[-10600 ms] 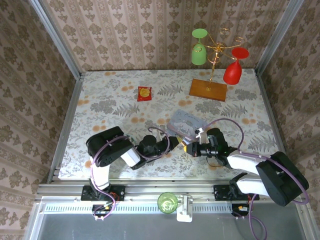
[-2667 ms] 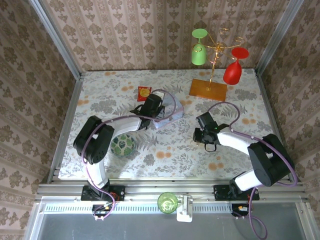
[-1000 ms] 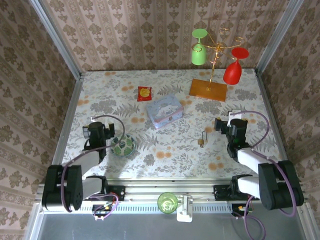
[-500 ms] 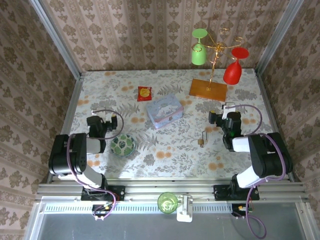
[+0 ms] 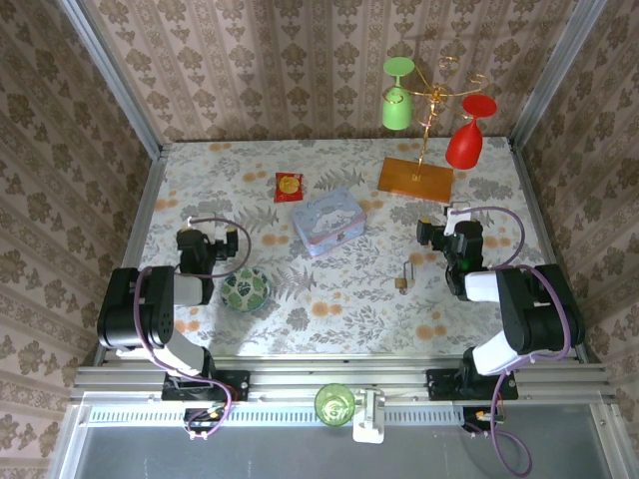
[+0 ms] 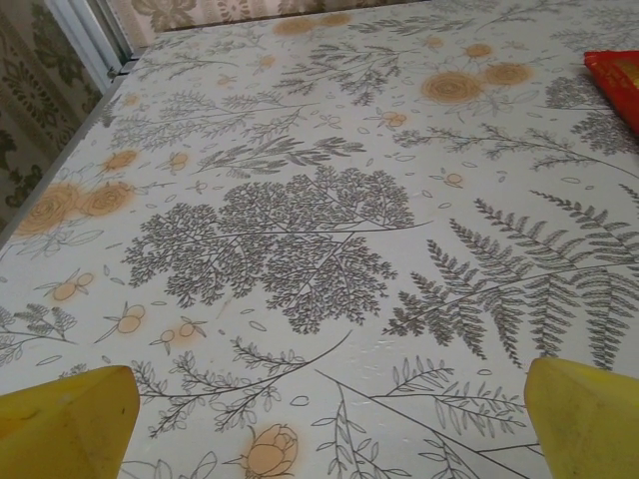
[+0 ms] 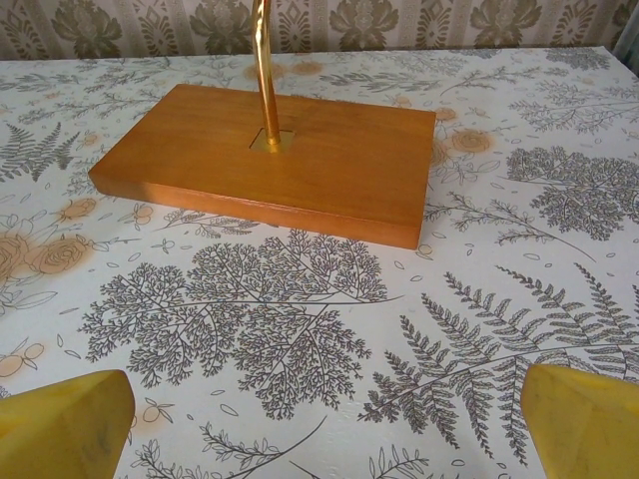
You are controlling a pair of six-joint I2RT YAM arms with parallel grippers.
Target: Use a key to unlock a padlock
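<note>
The tiny brass padlock (image 5: 402, 282) lies on the floral cloth right of centre, its thin shackle pointing to the far side. The key is too small to make out against the cloth. My right gripper (image 5: 440, 234) rests right of and slightly beyond the padlock, clear of it and facing the wooden base; in the right wrist view it (image 7: 321, 439) is open, yellow fingertips (image 7: 62, 421) wide apart over bare cloth. My left gripper (image 5: 204, 239) sits at the left side, far from the padlock. It (image 6: 324, 439) is open too, nothing between its fingertips (image 6: 589, 411).
A pale blue tin (image 5: 327, 224) stands mid-table, a red-and-yellow packet (image 5: 289, 187) beyond it, seen too as the red packet (image 6: 619, 80). A green patterned round tin lies by the left arm. The wooden base (image 7: 265, 160) carries a gold stand with a green glass (image 5: 397, 100) and a red glass (image 5: 469, 140).
Over the last second both arms folded back and settled at the table's sides, grippers staying open. The padlock has not moved.
</note>
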